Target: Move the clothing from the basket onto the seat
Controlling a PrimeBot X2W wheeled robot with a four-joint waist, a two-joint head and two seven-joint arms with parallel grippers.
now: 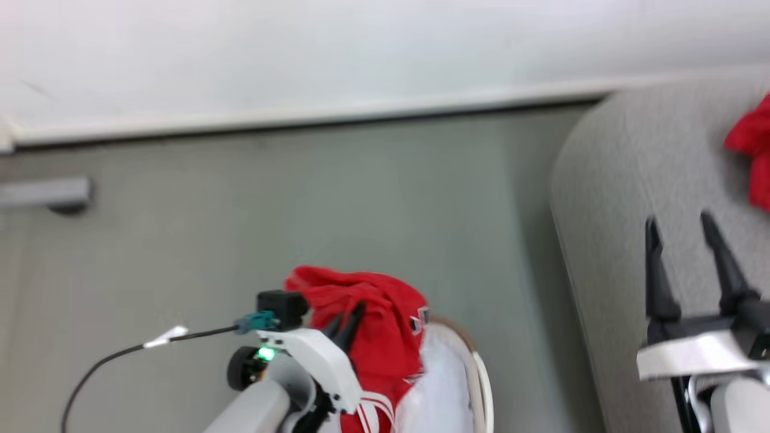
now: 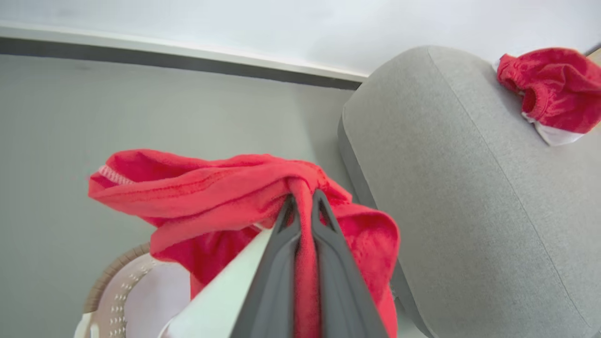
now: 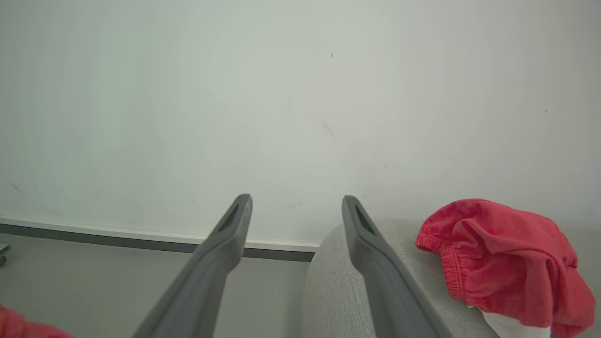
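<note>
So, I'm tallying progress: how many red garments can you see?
2: one garment pinched in the left gripper above the basket, another garment on the seat. The basket may hide more.

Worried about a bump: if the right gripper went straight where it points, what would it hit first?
Probably the white wall. The open right gripper aims at it, passing above the seat; the red garment lying there is off to its right. Depth is unclear.

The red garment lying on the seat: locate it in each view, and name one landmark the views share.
Head view: red garment at the right edge, upper half, on the seat.
Left wrist view: top right corner.
Right wrist view: lower right.
Shared landmark: the seat's rounded corner near the white baseboard.
</note>
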